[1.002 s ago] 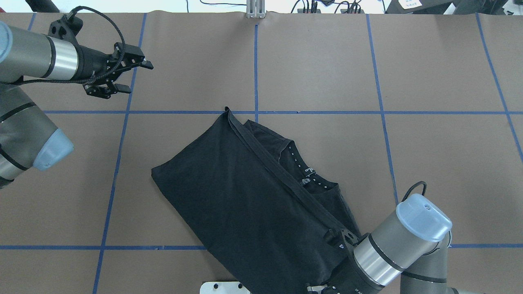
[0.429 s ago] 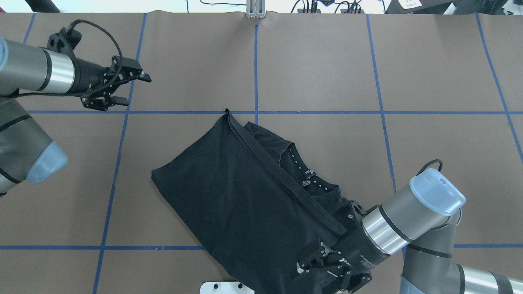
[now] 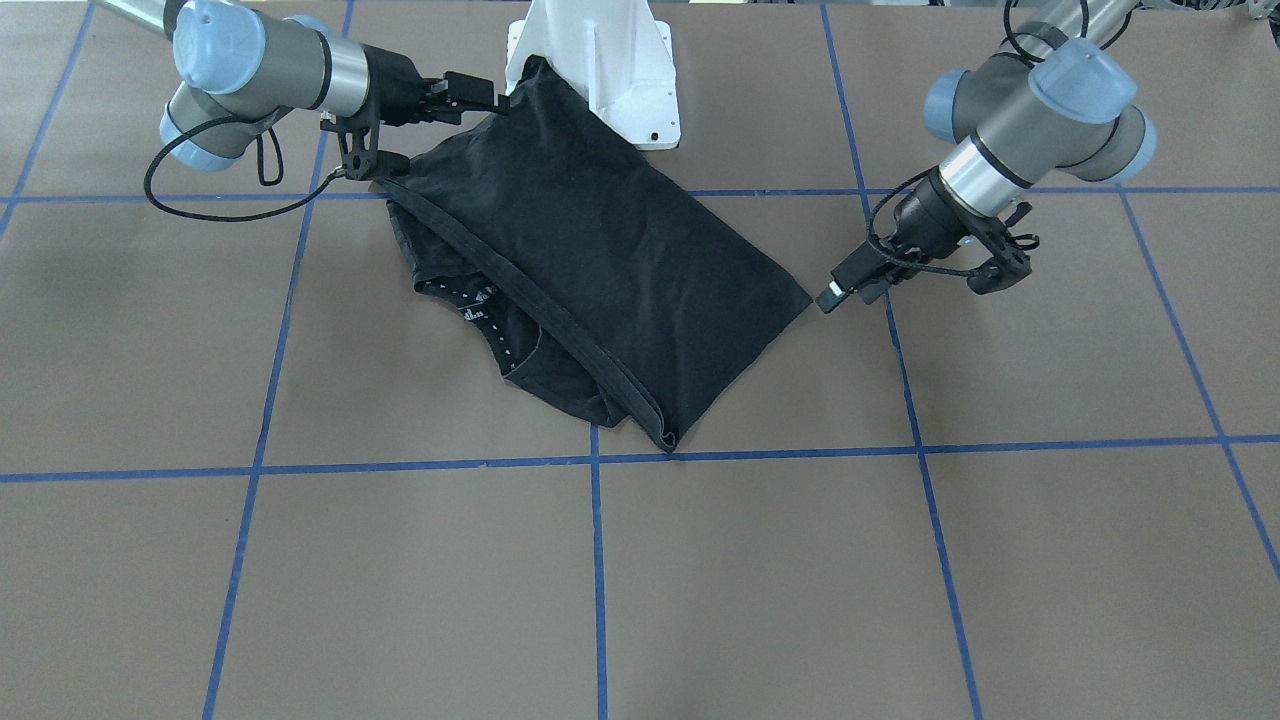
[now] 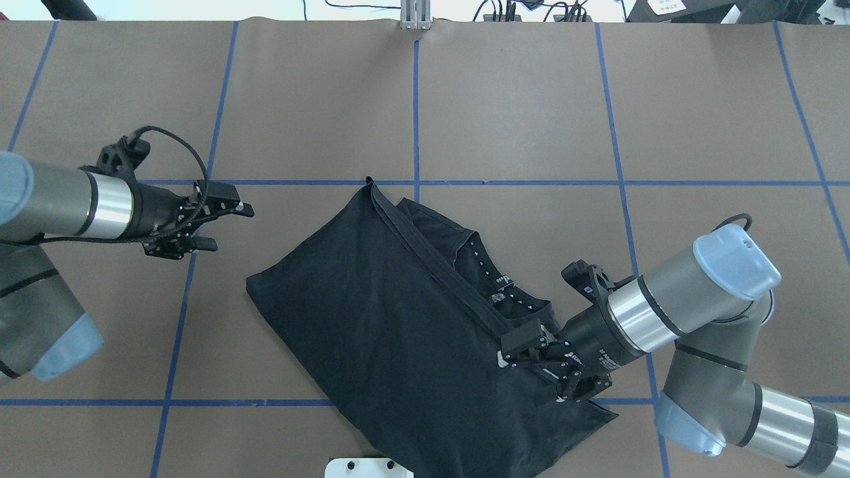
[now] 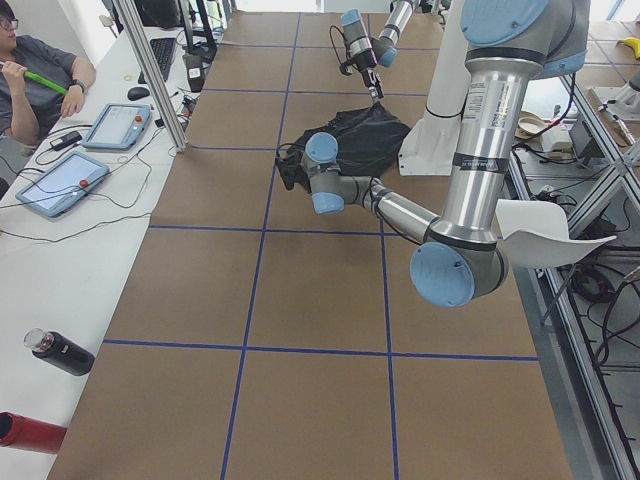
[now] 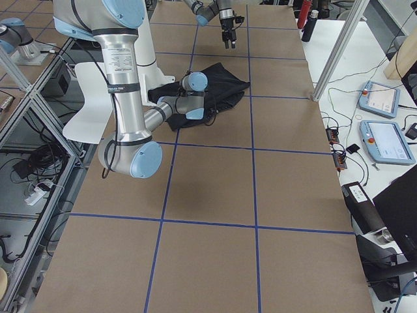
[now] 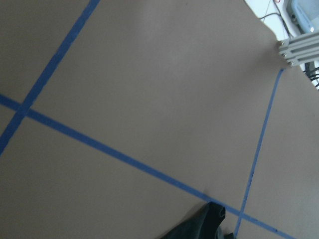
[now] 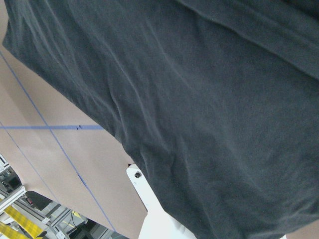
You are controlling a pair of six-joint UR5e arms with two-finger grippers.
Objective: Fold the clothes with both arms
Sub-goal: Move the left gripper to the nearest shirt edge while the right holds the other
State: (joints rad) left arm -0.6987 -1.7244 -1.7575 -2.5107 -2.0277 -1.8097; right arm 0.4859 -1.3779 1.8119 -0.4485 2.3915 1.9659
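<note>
Has swung left gripper point(image 4: 229, 229), spread and empty, in beside the folded T-shirt point(image 4: 398, 318) lying mid-way across the table point(image 4: 664, 99), and shifted right gripper point(image 4: 541, 370), likewise spread and holding nothing, over its near right hem; indicates staging for the next fold.

Bright, even light from above covers the brown bench point(image 4: 518, 99); shadows are faint and soft. The black T-shirt point(image 4: 372, 318) shows little fold detail. The left wrist view is slightly blurred, with white glare in its upper right corner.
</note>
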